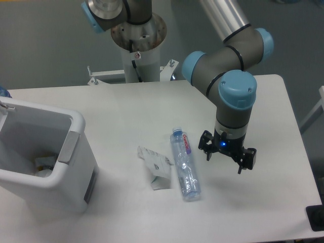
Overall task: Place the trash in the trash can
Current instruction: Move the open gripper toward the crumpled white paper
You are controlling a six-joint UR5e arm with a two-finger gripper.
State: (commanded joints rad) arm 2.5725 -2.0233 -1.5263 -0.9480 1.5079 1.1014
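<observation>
A clear plastic bottle (185,165) with a blue cap and pink-purple label lies flat near the table's middle, cap pointing away. Just to its left lies a crumpled white paper carton (156,166). The trash can (76,152), a large white bin with a grey side panel, stands at the left edge with some items at its bottom. My gripper (227,156) hangs to the right of the bottle, above the table, pointing down. Its fingers are spread and hold nothing.
The arm's base column (137,45) rises behind the table at the back centre. The table's right edge (298,136) runs close to the gripper. A dark object (316,217) sits at the lower right corner.
</observation>
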